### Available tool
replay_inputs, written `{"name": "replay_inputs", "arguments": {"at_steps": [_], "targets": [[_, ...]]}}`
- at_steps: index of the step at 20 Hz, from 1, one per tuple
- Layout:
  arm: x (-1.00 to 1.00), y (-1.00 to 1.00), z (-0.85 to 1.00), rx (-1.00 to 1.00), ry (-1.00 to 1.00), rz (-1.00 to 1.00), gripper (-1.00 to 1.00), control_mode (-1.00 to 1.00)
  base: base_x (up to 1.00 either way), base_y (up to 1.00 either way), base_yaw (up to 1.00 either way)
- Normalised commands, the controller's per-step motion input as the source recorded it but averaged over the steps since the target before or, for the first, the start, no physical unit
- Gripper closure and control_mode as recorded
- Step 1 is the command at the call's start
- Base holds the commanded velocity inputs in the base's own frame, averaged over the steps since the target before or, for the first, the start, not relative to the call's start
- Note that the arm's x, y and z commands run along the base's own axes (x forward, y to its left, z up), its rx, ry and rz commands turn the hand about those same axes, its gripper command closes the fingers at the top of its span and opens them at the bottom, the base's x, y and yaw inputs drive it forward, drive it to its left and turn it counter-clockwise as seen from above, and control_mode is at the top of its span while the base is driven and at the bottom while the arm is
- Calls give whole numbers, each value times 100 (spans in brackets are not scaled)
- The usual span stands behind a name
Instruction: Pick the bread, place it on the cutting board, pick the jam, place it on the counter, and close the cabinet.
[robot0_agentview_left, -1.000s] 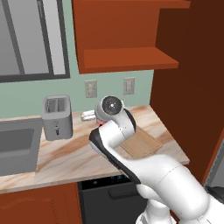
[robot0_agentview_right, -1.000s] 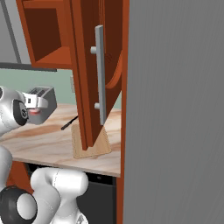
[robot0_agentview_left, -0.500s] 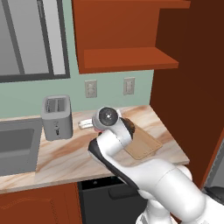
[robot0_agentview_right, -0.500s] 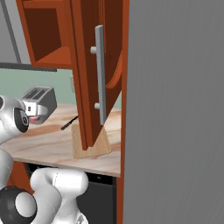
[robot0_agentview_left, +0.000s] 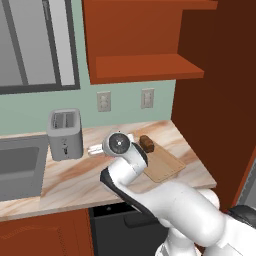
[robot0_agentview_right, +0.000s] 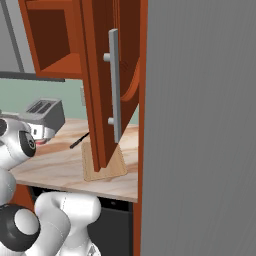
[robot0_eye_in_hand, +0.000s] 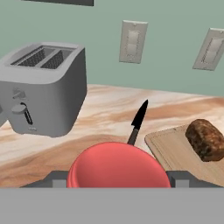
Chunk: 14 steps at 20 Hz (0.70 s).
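1. The cabinet (robot0_agentview_right: 100, 75), reddish-brown, hangs open, its door with the long grey handle (robot0_agentview_right: 114, 85) swung out over the counter (robot0_agentview_left: 75, 175)
2. The arm has sunk lower toward the counter than a second ago, just right of the toaster (robot0_agentview_left: 65, 134)
3. The tan cutting board (robot0_eye_in_hand: 175, 153) carries the dark brown bread (robot0_eye_in_hand: 205, 139)
4. The gripper (robot0_eye_in_hand: 117, 177) holds the pink-red jam (robot0_eye_in_hand: 117, 168) between its fingers, low over the counter beside a black knife (robot0_eye_in_hand: 138, 120)
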Motion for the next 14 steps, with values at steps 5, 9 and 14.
{"name": "replay_inputs", "arguments": {"at_steps": [5, 9, 14], "targets": [[10, 14, -25, 0, 1, 0, 100, -100, 0, 0, 0], [14, 19, -24, 0, 3, 0, 100, -100, 0, 0, 0], [18, 18, -22, 0, 4, 0, 100, -100, 0, 0, 0]]}}
